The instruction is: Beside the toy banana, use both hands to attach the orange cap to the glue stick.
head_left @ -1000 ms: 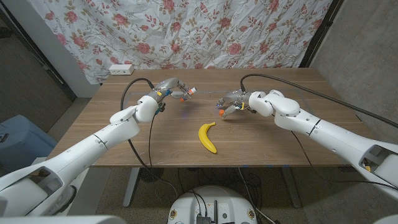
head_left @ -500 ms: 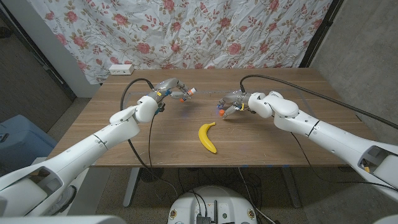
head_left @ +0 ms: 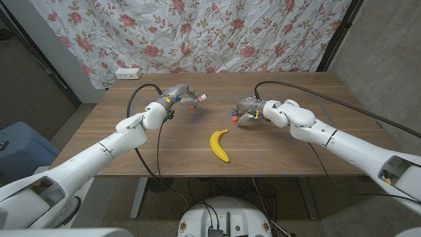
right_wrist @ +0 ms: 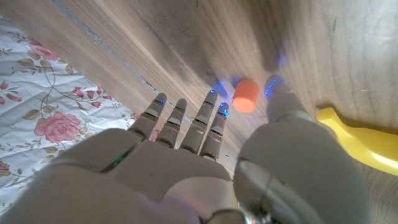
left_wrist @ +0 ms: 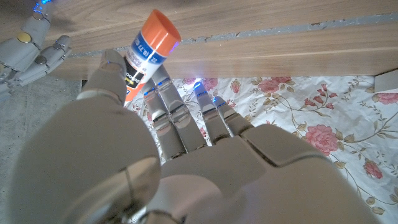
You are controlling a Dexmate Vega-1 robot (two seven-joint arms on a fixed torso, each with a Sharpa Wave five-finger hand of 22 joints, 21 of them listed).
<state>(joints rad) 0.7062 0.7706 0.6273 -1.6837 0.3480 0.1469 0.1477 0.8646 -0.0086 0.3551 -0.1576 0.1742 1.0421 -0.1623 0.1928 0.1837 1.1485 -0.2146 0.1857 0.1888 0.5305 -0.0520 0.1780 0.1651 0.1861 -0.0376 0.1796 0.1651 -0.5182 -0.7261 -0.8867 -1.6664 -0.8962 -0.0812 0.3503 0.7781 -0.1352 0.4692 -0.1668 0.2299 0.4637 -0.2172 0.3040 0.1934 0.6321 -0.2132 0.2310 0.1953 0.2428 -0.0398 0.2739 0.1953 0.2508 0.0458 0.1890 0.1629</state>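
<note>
My left hand (head_left: pixel 179 97) is raised over the table's far left part and holds the glue stick (head_left: pixel 197 99) between thumb and fingers. Its white end points to the right and its orange end (left_wrist: pixel 146 53) back to the left. The small orange cap (head_left: pixel 235 120) sits on the wood just beyond the yellow toy banana (head_left: pixel 220 145). My right hand (head_left: pixel 248 109) reaches down over the cap (right_wrist: pixel 246 95). Its thumb stands on one side and its fingers (right_wrist: pixel 219 111) on the other, with a thin gap showing on each side.
A white power strip (head_left: pixel 127 72) lies at the table's far left corner, in front of a floral curtain (head_left: pixel 217 33). Black cables run from both forearms across the table. Bare wood (head_left: pixel 283 151) lies in front of the right arm.
My right hand has dropped slightly and edged closer around the cap, which stays in place. The left hand with the glue stick has hardly moved.
</note>
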